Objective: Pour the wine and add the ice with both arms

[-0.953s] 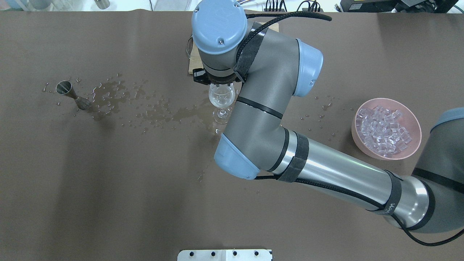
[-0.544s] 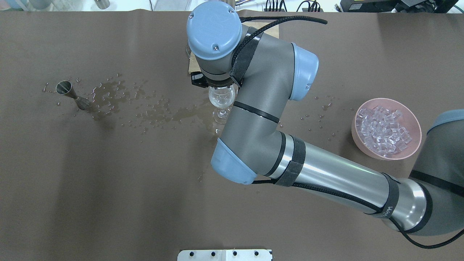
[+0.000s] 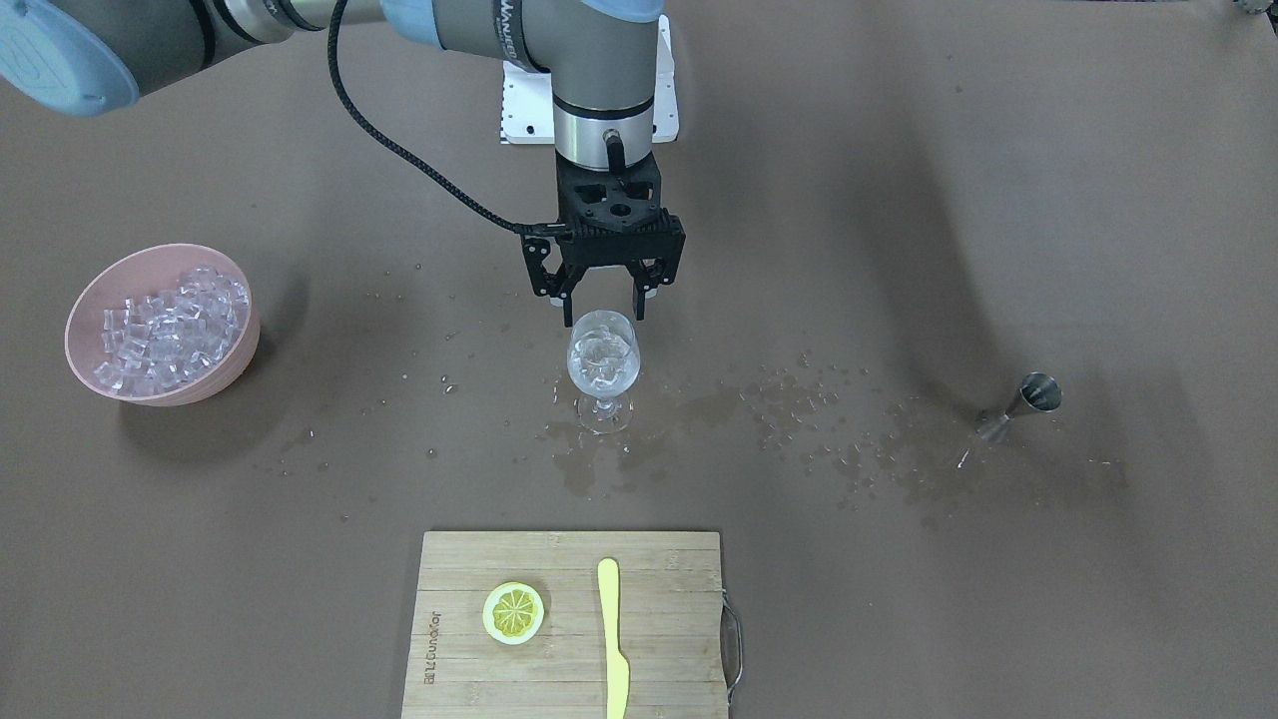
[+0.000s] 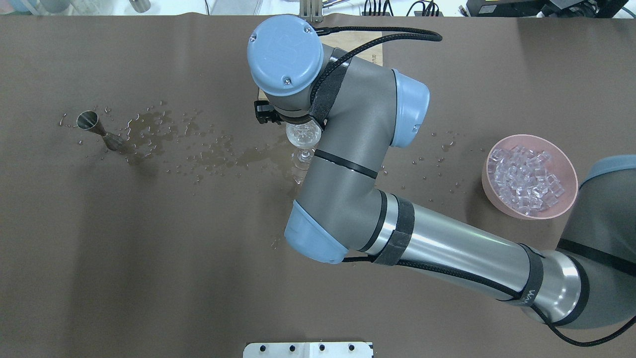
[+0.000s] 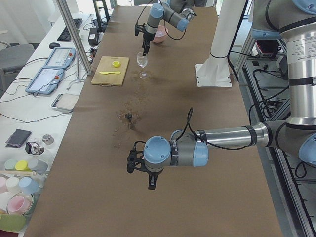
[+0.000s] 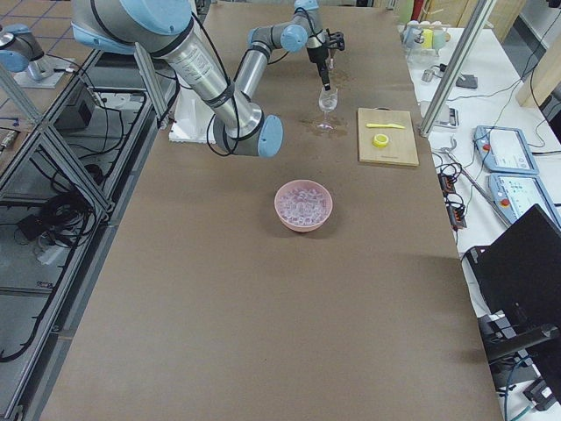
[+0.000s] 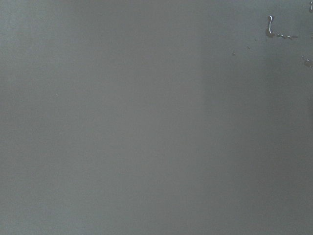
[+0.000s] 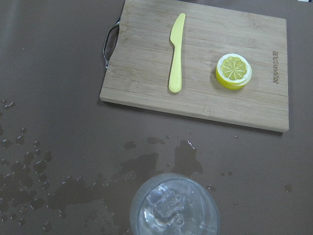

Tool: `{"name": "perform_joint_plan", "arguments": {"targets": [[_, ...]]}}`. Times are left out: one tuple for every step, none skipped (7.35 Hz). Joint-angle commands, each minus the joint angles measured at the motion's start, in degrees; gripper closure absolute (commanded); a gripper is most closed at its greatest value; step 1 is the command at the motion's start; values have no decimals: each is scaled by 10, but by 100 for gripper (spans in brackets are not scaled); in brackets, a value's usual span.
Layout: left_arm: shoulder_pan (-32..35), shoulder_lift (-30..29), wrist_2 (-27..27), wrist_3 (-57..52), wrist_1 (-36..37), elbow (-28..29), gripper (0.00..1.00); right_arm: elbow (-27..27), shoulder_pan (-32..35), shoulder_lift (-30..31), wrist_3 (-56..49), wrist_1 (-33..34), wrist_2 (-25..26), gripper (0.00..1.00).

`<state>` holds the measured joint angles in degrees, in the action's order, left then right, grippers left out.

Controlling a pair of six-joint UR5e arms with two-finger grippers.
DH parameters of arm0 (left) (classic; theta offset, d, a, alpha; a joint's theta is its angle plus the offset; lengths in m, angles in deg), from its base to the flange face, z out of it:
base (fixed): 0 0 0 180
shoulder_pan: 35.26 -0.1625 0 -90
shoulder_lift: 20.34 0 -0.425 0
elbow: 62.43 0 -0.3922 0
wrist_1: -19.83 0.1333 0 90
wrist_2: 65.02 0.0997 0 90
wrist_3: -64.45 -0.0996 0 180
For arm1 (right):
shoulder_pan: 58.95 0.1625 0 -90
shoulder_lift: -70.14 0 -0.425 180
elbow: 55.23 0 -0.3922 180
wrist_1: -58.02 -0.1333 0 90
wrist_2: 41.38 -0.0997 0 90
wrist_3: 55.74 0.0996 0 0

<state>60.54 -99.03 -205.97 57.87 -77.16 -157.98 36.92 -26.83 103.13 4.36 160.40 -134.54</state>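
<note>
Right arm (image 4: 348, 149) is out over mid-bench (image 3: 949, 200), and my right tool (image 3: 603, 318) hangs point-down just above the one glass (image 3: 603, 361), fingers (image 3: 573, 305) spread wide, nothing between them. The glass stands upright with a few clear cubes (image 8: 166, 210) inside; whether there's wine under them I can't make out. The rest of the ice (image 3: 170, 325) is heaped in one pink bowl (image 3: 235, 364), well apart from the glass on my right side. Puddles and droplets (image 3: 799, 399) trail across the bench from the foot of the glass to one steel jigger (image 3: 1023, 404), which stands on my left side. Beyond the glass lies one wooden board (image 3: 569, 649) carrying one lemon slice (image 3: 513, 611) and one yellow knife (image 3: 611, 639), side by side and apart. My left arm (image 5: 222, 138) reaches low over bare bench; its tool (image 5: 151, 181) points down, and it's wide open.
</note>
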Motion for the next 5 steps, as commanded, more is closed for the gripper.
{"name": "perform_joint_plan", "arguments": {"targets": [[0, -8, 1, 12, -1, 0, 2, 14, 7, 7, -25, -1, -8, 0], [0, -9, 1, 24, 0, -7, 2, 25, 41, 24, -59, -7, -45, 0], [0, -14, 4, 26, 1, -14, 2, 54, 87, 58, -105, -9, -105, 0], [-1, -26, 7, 70, 1, -16, 2, 105, 134, 119, -168, -13, -157, 0], [-6, -43, 35, 128, 2, -31, 2, 133, 181, 179, -224, -43, -218, 0]]}}
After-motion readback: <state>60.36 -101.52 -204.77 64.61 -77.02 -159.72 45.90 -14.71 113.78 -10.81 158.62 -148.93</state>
